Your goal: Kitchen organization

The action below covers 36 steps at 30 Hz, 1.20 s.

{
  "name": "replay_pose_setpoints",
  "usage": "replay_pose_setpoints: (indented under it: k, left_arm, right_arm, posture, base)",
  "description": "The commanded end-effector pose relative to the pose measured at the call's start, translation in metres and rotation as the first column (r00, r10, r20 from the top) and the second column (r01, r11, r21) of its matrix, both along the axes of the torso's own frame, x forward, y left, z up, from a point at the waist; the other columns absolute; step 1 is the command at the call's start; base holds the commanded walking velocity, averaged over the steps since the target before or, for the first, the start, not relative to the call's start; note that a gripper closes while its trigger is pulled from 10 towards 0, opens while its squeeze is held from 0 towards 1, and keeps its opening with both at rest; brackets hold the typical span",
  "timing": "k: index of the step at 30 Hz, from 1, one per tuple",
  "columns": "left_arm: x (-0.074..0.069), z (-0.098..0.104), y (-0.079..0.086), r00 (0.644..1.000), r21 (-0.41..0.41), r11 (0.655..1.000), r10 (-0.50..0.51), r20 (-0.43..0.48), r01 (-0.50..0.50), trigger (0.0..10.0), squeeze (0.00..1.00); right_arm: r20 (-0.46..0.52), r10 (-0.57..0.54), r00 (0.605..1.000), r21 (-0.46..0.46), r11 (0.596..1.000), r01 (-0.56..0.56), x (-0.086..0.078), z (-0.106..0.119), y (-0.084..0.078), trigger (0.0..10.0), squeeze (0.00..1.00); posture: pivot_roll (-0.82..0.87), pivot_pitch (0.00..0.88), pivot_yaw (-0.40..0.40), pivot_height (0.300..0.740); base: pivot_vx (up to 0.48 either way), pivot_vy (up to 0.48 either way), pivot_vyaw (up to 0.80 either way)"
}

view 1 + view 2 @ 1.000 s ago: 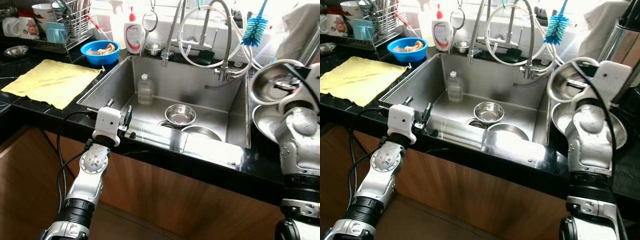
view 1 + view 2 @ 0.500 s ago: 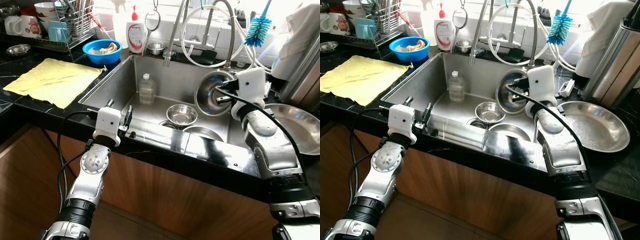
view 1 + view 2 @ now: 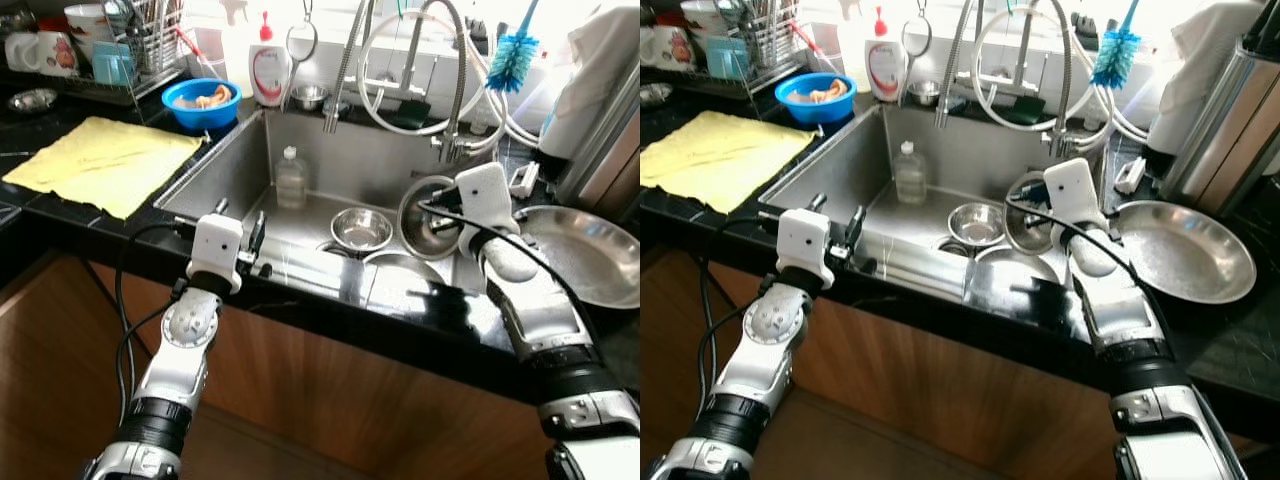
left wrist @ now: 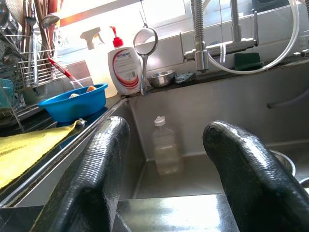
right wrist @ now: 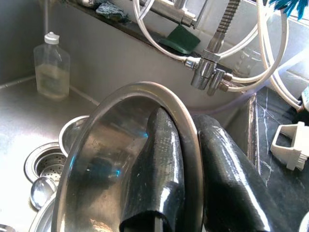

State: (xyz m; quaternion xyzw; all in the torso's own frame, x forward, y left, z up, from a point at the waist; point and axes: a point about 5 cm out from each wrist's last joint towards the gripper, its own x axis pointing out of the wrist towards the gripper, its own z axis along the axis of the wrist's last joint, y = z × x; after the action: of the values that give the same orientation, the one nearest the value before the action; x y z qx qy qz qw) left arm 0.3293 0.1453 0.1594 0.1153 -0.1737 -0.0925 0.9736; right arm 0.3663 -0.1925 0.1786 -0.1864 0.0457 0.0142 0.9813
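The right pincer (image 5: 186,193) is clamped on the rim of a steel bowl (image 3: 428,215), one finger inside and one outside. The bowl is held tilted over the right side of the sink (image 3: 300,160), above a small bowl (image 3: 361,229) on the sink floor. The left pincer (image 4: 166,169) rests at the sink's front edge, fingers spread and empty. A wide steel pan (image 3: 585,255) lies on the desk (image 3: 50,225) to the right.
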Motion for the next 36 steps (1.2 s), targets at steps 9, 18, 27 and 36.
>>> replay_pose_setpoints:
  k: [9, 18, 27, 36]
  left_arm:
    - [-0.002, 0.001, 0.000, 1.000, 0.001, 1.000, -0.002, 0.004, 0.002, 10.0, 0.00]
    - [-0.002, 0.002, 0.000, 1.000, 0.001, 1.000, -0.003, 0.007, 0.003, 10.0, 0.00]
    - [-0.003, 0.001, 0.000, 1.000, 0.000, 1.000, -0.003, 0.002, 0.003, 10.0, 0.00]
    - [-0.003, 0.001, 0.000, 1.000, 0.001, 1.000, -0.001, 0.000, 0.001, 10.0, 0.00]
  right_arm:
    - [-0.013, -0.034, 0.999, -0.047, 0.998, 0.033, 0.001, -0.012, -0.006, 10.0, 0.00]
    - [-0.020, -0.033, 0.999, -0.064, 0.997, 0.032, 0.001, -0.022, -0.006, 10.0, 0.00]
    - [-0.035, -0.041, 0.999, -0.065, 0.997, 0.038, 0.000, -0.030, -0.008, 10.0, 0.70]
    - [-0.025, -0.031, 0.999, -0.059, 0.998, 0.029, 0.001, -0.031, -0.005, 10.0, 0.55]
  posture:
    - [0.08, 0.000, -0.038, 0.740]
    - [0.08, 0.000, -0.036, 0.740]
    - [0.08, 0.000, -0.037, 0.740]
    - [0.09, 0.000, -0.036, 0.740]
  base:
    - [0.000, 0.000, 0.00]
    - [0.000, 0.000, 0.00]
    - [0.000, 0.000, 0.00]
    - [0.000, 0.000, 0.00]
